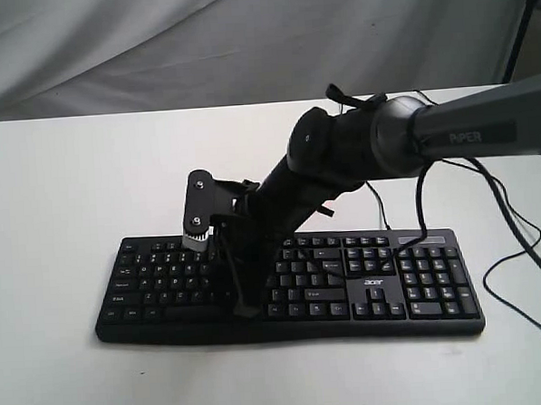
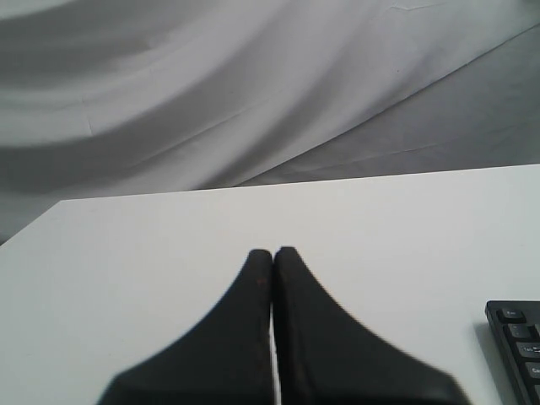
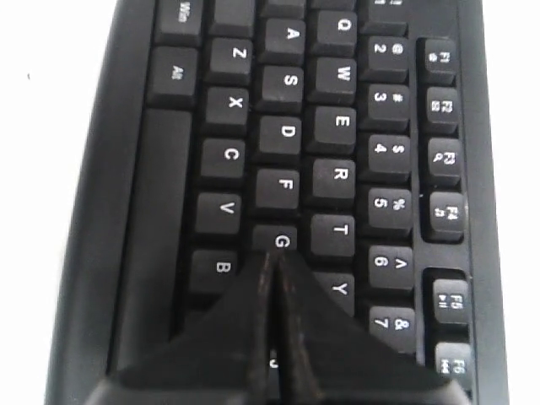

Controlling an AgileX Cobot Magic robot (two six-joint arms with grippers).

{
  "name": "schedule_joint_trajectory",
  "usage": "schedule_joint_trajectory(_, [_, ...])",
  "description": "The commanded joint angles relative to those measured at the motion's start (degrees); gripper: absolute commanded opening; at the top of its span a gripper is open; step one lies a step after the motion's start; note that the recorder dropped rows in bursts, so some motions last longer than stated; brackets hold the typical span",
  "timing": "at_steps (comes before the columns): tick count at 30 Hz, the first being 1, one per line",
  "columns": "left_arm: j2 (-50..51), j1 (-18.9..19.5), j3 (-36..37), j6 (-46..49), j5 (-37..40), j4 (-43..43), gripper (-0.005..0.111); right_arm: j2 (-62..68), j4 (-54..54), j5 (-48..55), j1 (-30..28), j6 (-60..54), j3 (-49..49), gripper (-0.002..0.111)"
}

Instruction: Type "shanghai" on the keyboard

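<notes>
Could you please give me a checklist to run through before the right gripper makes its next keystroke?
1. Right gripper shut to a narrow tip: ok.
2. Tip over the keyboard's letter rows: ok, it sits at the edge of the G key.
3. Which key lies under the tip: cannot tell, the fingers hide the key next to G.
4. Tip touching a key: cannot tell.
5. Left gripper shut and off the keyboard: ok.

Table (image 1: 61, 186): white, flat top. One black Acer keyboard (image 1: 384, 283) lies flat on it, directly beneath the right claw (image 1: 244, 308) and extending to both sides. Thin black cables (image 1: 531, 234) trail across the top, well beyond the claw on the number-pad side.
</notes>
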Motion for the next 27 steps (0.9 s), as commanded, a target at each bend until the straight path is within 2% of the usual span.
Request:
schedule_joint_trajectory(1, [0.18, -0.22, 0.29, -0.16, -0.19, -0.03, 0.001, -1.21, -0.07, -0.13, -0.08, 0.74, 0.16, 0.000])
schedule_joint_trajectory(8, [0.18, -0.22, 0.29, -0.16, -0.19, -0.03, 0.001, -1.21, 3.78, -0.72, 0.19, 0.69, 0.16, 0.000])
schedule_joint_trajectory(20, [0.18, -0.22, 0.29, -0.16, -0.19, -0.03, 0.001, -1.21, 6.80, -10.32, 6.08, 0.69, 0.16, 0.000])
schedule_joint_trajectory(27, [0.18, -0.22, 0.29, -0.16, -0.19, -0.03, 0.001, -0.56, 8.73, -10.15, 6.66, 0.97, -1.30, 0.000])
